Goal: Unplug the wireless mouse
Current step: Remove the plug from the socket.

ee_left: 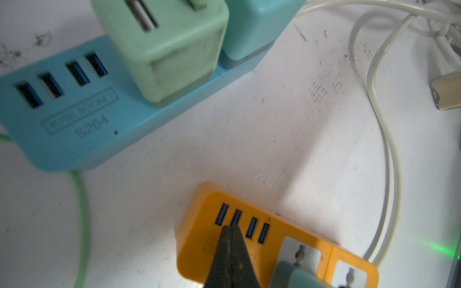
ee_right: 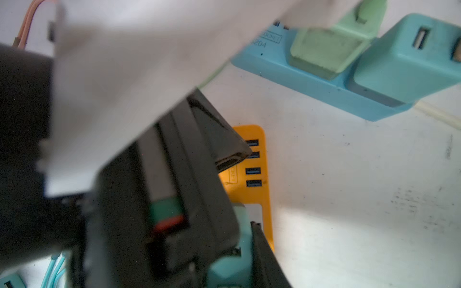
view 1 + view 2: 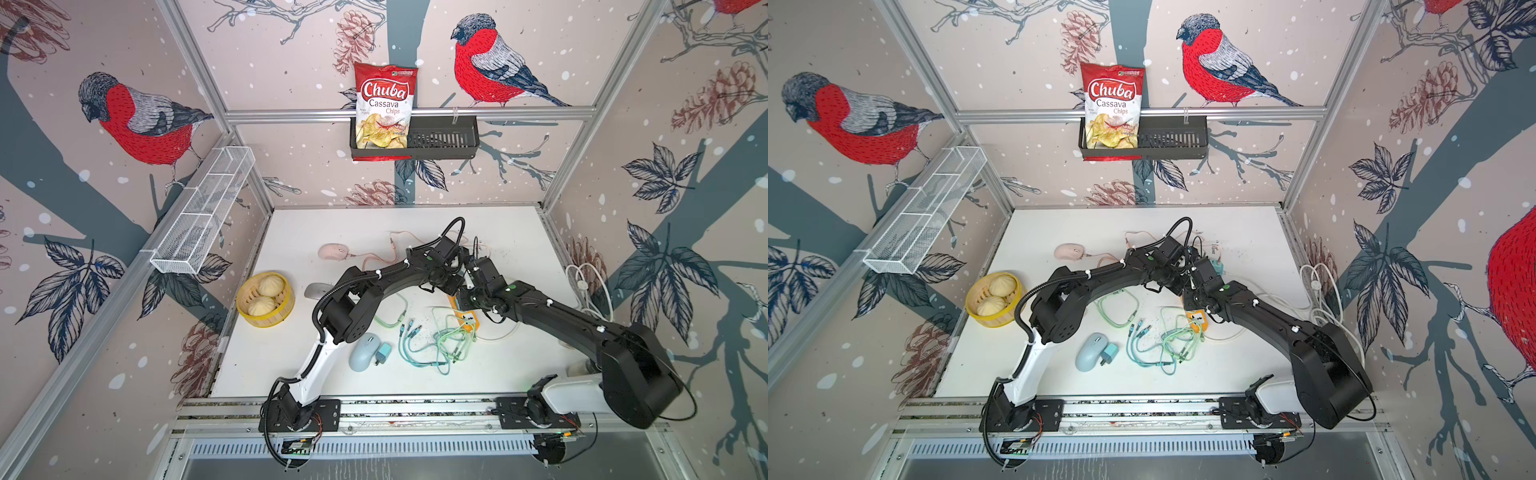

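Observation:
An orange power strip (image 1: 197, 239) lies mid-table, seen under both wrists in both top views (image 3: 468, 321) (image 3: 1198, 320). My left gripper (image 1: 230, 227) is shut, its tips pressed together right at the second of the strip's blue USB ports; nothing shows between them. My right gripper (image 2: 243, 232) is shut on a teal charger (image 1: 299, 276) plugged into the strip; one finger (image 2: 262, 254) shows beside it. A cordless light blue mouse (image 3: 365, 351) and a half-hidden silver mouse (image 3: 316, 290) lie near the left arm. Which is the wireless mouse I cannot tell; its plug is hidden.
A blue power strip (image 1: 74, 139) with a green adapter (image 1: 174, 49) and a teal adapter (image 1: 254, 25) lies just beyond. A pink corded mouse (image 3: 332, 251), a bun steamer (image 3: 286, 305), tangled green cables (image 3: 432, 336), a loose teal charger (image 3: 383, 353) and white cord loops (image 3: 590, 286) surround the arms.

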`<state>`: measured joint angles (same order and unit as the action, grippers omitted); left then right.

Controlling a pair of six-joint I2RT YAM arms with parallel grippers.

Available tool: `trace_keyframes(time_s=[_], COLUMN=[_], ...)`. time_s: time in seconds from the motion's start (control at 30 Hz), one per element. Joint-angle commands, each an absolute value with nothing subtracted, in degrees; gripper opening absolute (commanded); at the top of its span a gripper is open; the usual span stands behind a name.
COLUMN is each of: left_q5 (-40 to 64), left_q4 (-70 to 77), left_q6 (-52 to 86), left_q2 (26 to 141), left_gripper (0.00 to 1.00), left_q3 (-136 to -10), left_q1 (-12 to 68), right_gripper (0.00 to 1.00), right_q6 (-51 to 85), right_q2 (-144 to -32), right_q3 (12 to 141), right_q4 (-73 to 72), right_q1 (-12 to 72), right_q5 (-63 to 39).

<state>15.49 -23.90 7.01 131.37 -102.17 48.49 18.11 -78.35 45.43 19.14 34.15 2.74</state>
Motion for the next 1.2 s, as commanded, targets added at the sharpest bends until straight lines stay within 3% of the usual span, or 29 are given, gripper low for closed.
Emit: trace_keyframes(time_s=[0.0, 0.43, 0.57, 0.6, 0.67, 0.73, 0.77, 0.83, 0.97, 1.17], left_q5=[9.3, 8.2, 8.5, 8.8, 10.6, 11.5, 12.0, 14.3, 18.5, 14.7], left_q4=[-33.2, -31.8, -28.9, -27.6, -23.5, -19.4, -18.1, -17.0, -9.4, 8.0], left_q6=[6.3, 6.3, 7.3, 7.5, 7.3, 5.6, 3.8, -0.1, -11.3, -35.5], left_q2=[134.1, 132.1, 126.0, 122.9, 115.6, 108.0, 104.0, 97.8, 83.9, 66.9], left_gripper=[0.00, 0.00, 0.00, 0.06, 0.32, 0.68, 0.91, 0.96, 0.96, 0.96], left_q3=[-100.8, -97.8, -95.8, -94.7, -91.0, -86.8, -85.1, -83.1, -74.1, -52.1], left_q1=[49.8, 49.8, 49.3, 48.7, 47.5, 46.0, 45.2, 44.0, 45.0, 52.9], right_gripper=[0.00, 0.00, 0.00, 0.00, 0.00, 0.00, 0.00, 0.00, 0.00, 0.00], right_q6=[16.6, 16.3, 16.7, 16.5, 15.8, 14.4, 14.0, 13.5, 13.9, 19.0], right_q2=[-78.6, -72.0, -68.0, -66.7, -64.1, -61.9, -60.8, -59.0, -56.8, -55.3], right_q3=[46.3, 50.3, 50.2, 50.5, 51.0, 51.8, 52.2, 53.1, 55.2, 56.5], right_q4=[17.1, 23.2, 24.3, 24.6, 24.9, 25.4, 25.7, 26.3, 26.4, 21.0], right_q1=[34.4, 34.3, 34.2, 34.0, 33.7, 33.6, 33.5, 33.3, 33.0, 33.5], right_q5=[1.5, 8.1, 7.4, 6.6, 3.9, 1.2, 0.0, -2.1, -10.0, -21.6])
